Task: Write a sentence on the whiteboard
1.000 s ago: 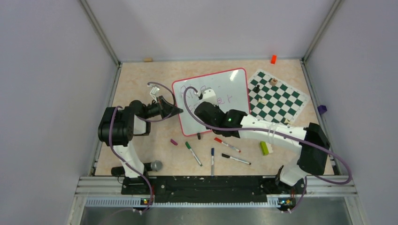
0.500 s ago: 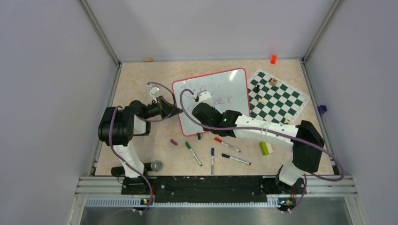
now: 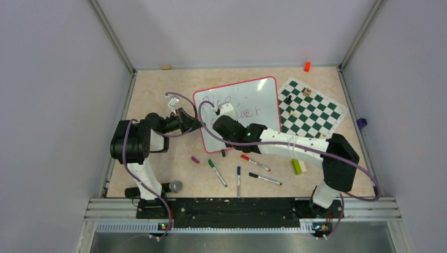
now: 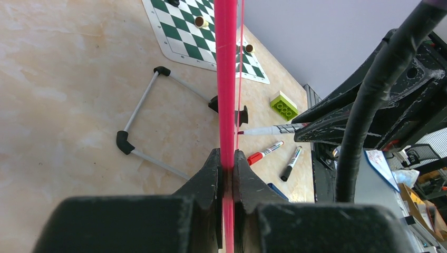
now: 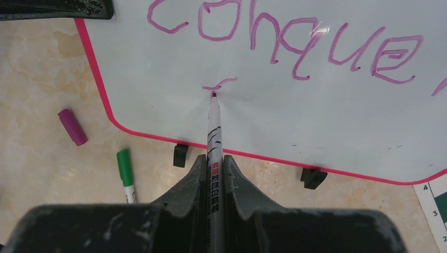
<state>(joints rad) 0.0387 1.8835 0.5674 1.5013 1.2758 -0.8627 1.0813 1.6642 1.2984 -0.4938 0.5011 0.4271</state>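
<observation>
Right end effector (image 5: 214,161) clamped on marker (image 5: 213,124), tip apparently touching whiteboard (image 5: 327,121), arm stretched left, left end effector (image 4: 226,158) pinching its edge

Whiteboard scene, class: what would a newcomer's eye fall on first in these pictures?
The glossy white whiteboard with a red-pink rim, propped mid-table, carries purple handwritten words. The right gripper is shut on a white marker pen, tip on the board below "conque"; the left gripper pinches the board's left edge.

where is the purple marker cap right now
In the top view the purple cap lies just left of the green marker, in front of the whiteboard's near-left corner.
</observation>
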